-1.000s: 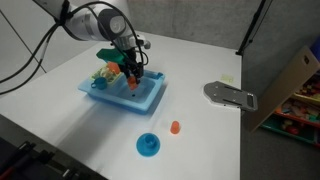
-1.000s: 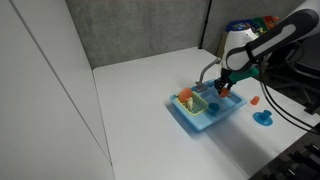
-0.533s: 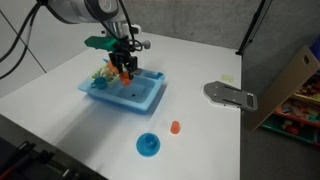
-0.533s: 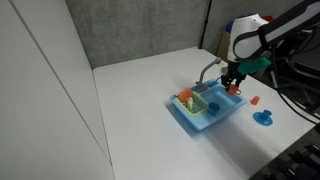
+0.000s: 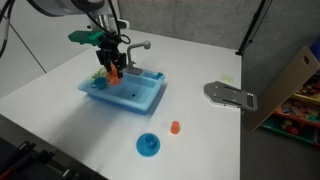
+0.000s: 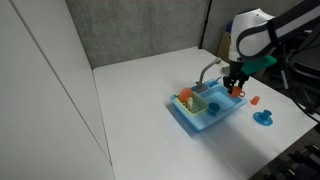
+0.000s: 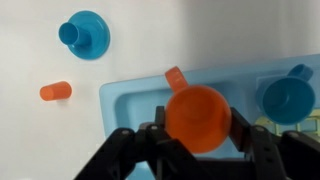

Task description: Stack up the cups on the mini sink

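Note:
My gripper [image 5: 113,70] is shut on an orange-red cup [image 7: 198,112] with a small handle and holds it just above the light blue mini sink [image 5: 150,100]. In the wrist view my gripper [image 7: 200,132] hangs over the sink's basin [image 7: 125,100]. A second, tiny orange-red cup [image 5: 175,127] lies on the white table in front of the sink, apart from it; it also shows in the wrist view [image 7: 55,91] and in an exterior view [image 6: 255,100]. The sink's grey faucet [image 5: 140,46] stands behind my gripper [image 6: 236,88].
A blue cup [image 7: 288,97] sits in the sink. Yellow and orange toy dishes [image 6: 186,98] fill the rack section. A blue plate with a blue cup on it [image 5: 148,145] lies near the table's front edge. A grey metal plate [image 5: 230,95] and a cardboard box [image 5: 292,80] are to the right.
My gripper, still shut on the orange-red cup, has risen a little and moved across the sink toward its front edge. The cup on the table has not moved.

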You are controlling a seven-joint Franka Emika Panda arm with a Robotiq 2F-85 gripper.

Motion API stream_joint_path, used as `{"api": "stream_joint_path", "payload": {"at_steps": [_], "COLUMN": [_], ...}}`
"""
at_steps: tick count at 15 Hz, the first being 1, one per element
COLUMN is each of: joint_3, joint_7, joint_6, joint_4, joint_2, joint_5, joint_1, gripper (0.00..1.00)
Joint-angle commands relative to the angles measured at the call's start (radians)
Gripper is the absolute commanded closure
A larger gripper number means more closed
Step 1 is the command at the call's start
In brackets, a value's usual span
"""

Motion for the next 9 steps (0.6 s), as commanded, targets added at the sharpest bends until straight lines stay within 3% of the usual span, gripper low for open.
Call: {"api": "stream_joint_path", "payload": {"at_steps": [1, 9], "joint_3": [0.024, 0.068], "joint_7": [0.031, 0.071], "joint_6": [0.0, 0.05], "joint_4": [-0.073, -0.159], "joint_2": [-0.078, -0.14], "joint_5": [-0.026, -0.031], "joint_1": [0.014, 0.046], "gripper": [0.63, 0.63]}}
